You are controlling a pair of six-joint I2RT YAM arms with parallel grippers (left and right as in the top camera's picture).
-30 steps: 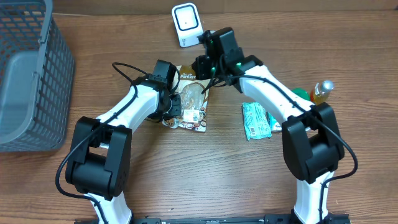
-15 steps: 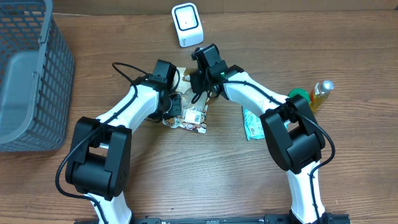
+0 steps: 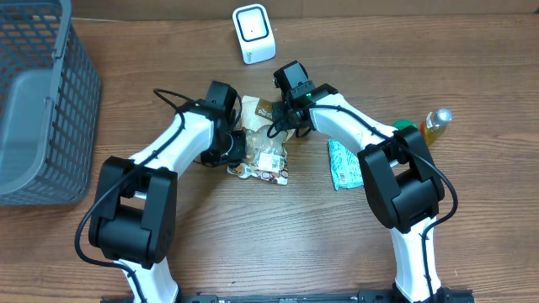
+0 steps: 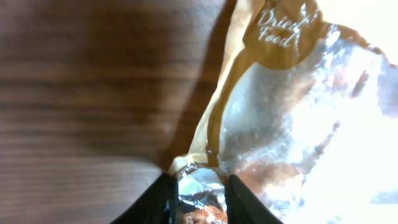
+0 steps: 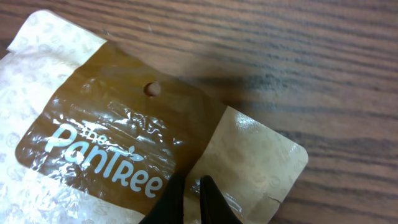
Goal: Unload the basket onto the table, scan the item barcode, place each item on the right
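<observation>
Fingers of the left gripper (image 4: 198,200) stand apart around the bag (image 3: 268,160); the right gripper (image 5: 189,193) is closed at its top. Bag lies near the middle of the table (image 3: 278,244). Grabbing step, I think. Next: hold tight, lift to the scanner (image 3: 253,32).

The jaws stand apart astride a crinkled corner of the dried-food pouch (image 4: 292,124), lying on the wooden table (image 4: 81,93).

"the PanTree" and "Dried Food" on the pouch (image 5: 93,130)

Snack pouch (image 3: 263,141) laid mid-table (image 3: 253,244), scanner (image 3: 253,34) stood behind it, basket (image 3: 42,109) set far left, packet (image 3: 345,164) laid right of the pouch, bottle (image 3: 436,124) stood farther right.
</observation>
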